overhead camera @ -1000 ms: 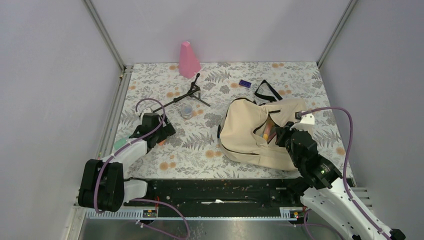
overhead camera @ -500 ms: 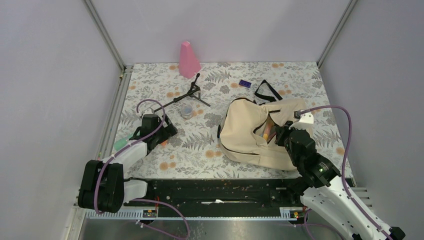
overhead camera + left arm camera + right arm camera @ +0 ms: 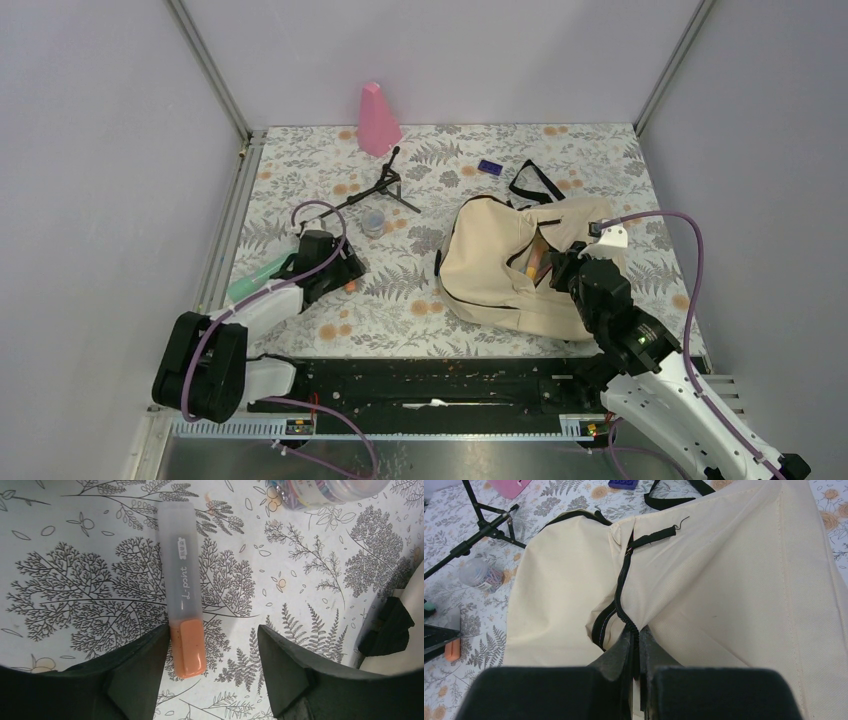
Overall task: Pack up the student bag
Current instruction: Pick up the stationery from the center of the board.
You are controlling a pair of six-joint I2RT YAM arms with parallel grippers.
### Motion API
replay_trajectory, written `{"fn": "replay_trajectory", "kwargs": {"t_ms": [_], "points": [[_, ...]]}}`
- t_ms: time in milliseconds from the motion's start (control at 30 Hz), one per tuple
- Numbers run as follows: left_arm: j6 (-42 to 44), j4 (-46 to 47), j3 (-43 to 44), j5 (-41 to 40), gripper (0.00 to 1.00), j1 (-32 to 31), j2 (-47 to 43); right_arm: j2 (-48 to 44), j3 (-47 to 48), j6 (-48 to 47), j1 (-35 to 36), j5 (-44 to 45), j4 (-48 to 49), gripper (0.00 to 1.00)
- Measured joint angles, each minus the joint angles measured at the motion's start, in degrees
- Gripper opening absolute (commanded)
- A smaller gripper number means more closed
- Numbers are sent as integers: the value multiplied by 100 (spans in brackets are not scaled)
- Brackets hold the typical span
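The cream student bag [image 3: 500,265] lies right of centre on the floral table, its black zipper [image 3: 621,587] parted, with orange and pink showing in the opening. My right gripper [image 3: 638,639] is shut on the bag's zipper edge and holds the fabric pinched up. My left gripper [image 3: 212,650] is open, low over the table. An orange highlighter with a clear cap [image 3: 183,587] lies between the fingers, its orange end beside the left finger [image 3: 145,655]. In the top view the left gripper [image 3: 335,270] is left of the bag.
A clear jar of coloured clips [image 3: 373,222] stands near a small black tripod [image 3: 385,185]. A pink cone-shaped object [image 3: 377,118] is at the back, a small blue block [image 3: 489,167] by the bag's black strap [image 3: 533,183]. A green tube [image 3: 255,277] lies at the left.
My left gripper has moved right and a little nearer, off the green tube, and now straddles the orange highlighter. The right gripper and bag have barely moved.
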Motion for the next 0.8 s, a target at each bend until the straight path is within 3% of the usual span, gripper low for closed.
{"fn": "replay_trajectory", "kwargs": {"t_ms": [167,400,800], "points": [[-26,-173,190,-402,67,-345,184,-2,0,2,2,2,0,0],[-92,-586,575,-994,53,-811,562,-24,-2,2,2,4,-2,0],[-57,-938,898,-1349,17,-1036,883,-90,-44,2,2,42,2,0]]}}
